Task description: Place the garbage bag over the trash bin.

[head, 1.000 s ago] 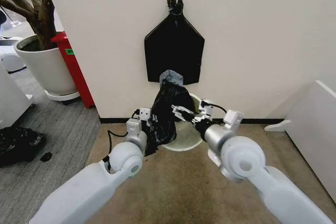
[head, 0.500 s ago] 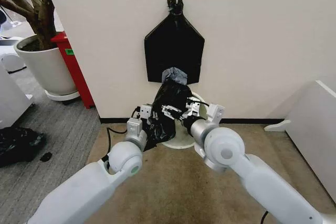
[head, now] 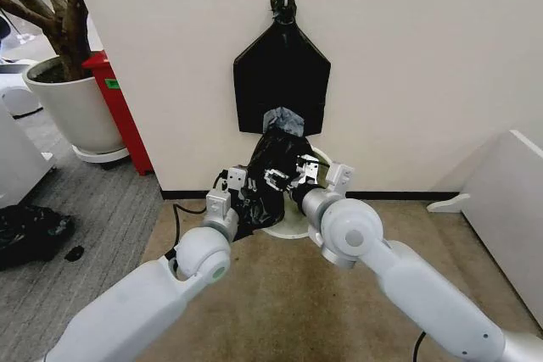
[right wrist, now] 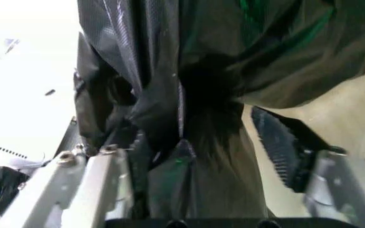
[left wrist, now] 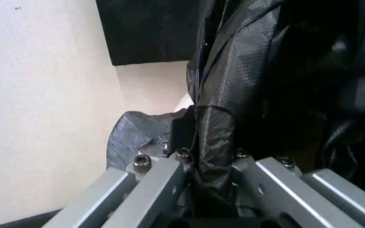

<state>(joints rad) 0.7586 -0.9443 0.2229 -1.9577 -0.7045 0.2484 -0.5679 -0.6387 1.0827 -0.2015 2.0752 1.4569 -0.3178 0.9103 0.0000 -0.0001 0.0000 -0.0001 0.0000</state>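
Note:
The garbage bag (head: pixel 273 165) hangs bunched and wrinkly, black, over the trash bin (head: pixel 287 228), whose cream edge peeks out below it by the wall. My left gripper (head: pixel 241 187) is at the bag's left side. In the left wrist view this gripper (left wrist: pixel 201 140) is shut, with a fold of the bag (left wrist: pixel 214 142) pinched between its fingers. My right gripper (head: pixel 285 179) is at the bag's right side. In the right wrist view it (right wrist: pixel 169 137) is open, and a gathered bunch of the bag (right wrist: pixel 195 156) lies between its fingers, apart from the ribbed pad (right wrist: pixel 283 148).
A flat black bundle (head: pixel 282 82) with a knot hangs on the wall above the bin. At the left are a big white plant pot (head: pixel 75 112), a red cabinet (head: pixel 120 112) and a lumpy dark bag (head: pixel 30 231) on the floor. A white panel (head: pixel 509 201) stands at the right.
My right arm has swung left, bringing its gripper from over the bin onto the bag. The bag now covers more of the bin. My left gripper has kept its hold.

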